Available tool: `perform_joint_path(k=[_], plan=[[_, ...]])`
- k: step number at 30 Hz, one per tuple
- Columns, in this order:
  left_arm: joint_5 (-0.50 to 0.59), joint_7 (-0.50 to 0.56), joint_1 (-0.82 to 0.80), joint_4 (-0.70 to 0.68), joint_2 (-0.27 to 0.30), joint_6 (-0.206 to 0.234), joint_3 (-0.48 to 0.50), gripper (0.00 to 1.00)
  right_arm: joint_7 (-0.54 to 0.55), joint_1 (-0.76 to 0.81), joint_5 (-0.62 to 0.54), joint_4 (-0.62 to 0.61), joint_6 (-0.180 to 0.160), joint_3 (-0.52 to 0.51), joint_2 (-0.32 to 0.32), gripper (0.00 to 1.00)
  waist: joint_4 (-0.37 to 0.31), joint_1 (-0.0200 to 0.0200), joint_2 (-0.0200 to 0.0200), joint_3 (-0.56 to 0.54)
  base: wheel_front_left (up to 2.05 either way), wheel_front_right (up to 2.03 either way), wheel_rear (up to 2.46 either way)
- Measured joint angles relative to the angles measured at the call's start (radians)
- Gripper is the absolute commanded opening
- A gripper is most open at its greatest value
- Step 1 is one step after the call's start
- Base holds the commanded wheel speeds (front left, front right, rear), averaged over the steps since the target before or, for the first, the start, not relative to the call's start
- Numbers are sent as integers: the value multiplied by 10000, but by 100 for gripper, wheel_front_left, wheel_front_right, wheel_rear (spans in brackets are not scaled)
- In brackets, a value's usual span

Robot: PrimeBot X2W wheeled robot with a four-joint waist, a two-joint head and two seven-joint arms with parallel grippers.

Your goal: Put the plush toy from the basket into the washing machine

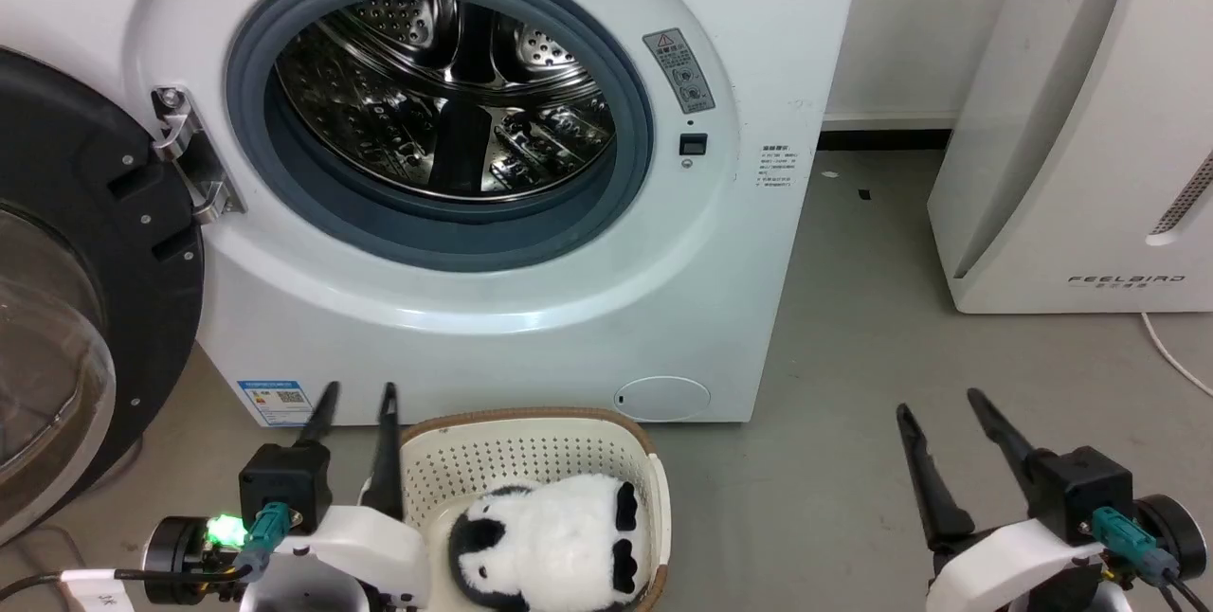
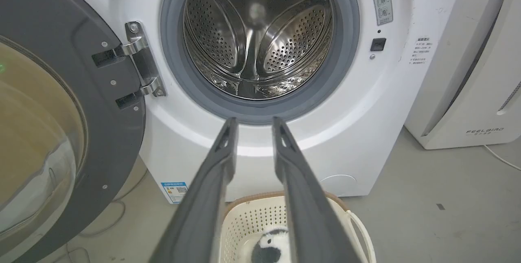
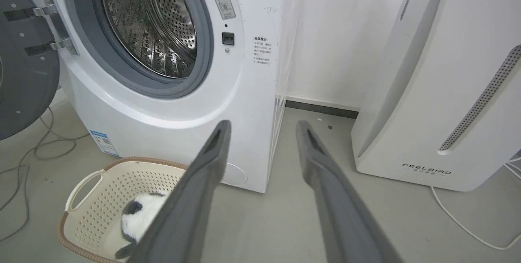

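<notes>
- Head view: basket (image 1: 531,437) stands on the floor just before the washer (image 1: 493,309), below the porthole. The door (image 1: 95,309) is swung wide, likely so the transfer is short and unobstructed.
- Left gripper (image 1: 360,388): jaws slightly apart, empty, one finger beside the basket's wall.
- Right gripper (image 1: 938,402): jaws wider apart, empty, presumably on standby.
- Toy (image 1: 554,541) lies in the basket, just right of the left jaws and back from their tips, well left of the right jaws.
- Left wrist view: toy (image 2: 270,248) shows low between the fingers, beneath them.
</notes>
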Motion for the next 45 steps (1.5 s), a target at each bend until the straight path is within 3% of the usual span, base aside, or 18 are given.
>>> perform_joint_path(k=[20,35,45], plan=[[-2,-382,-570,976,2,86,-441,100,-370,-25,767,-334,0,-159,0,100,-138,0,0,537,0,0,0],[75,-617,-2267,3235,86,-8,-892,100,-702,-615,1381,-656,0,-155,0,100,-457,0,0,1760,0,0,0],[71,-65,-3452,4608,309,-194,-1158,100,-895,-1038,1860,-911,-2,-157,0,100,-731,1,0,2834,0,0,0]])
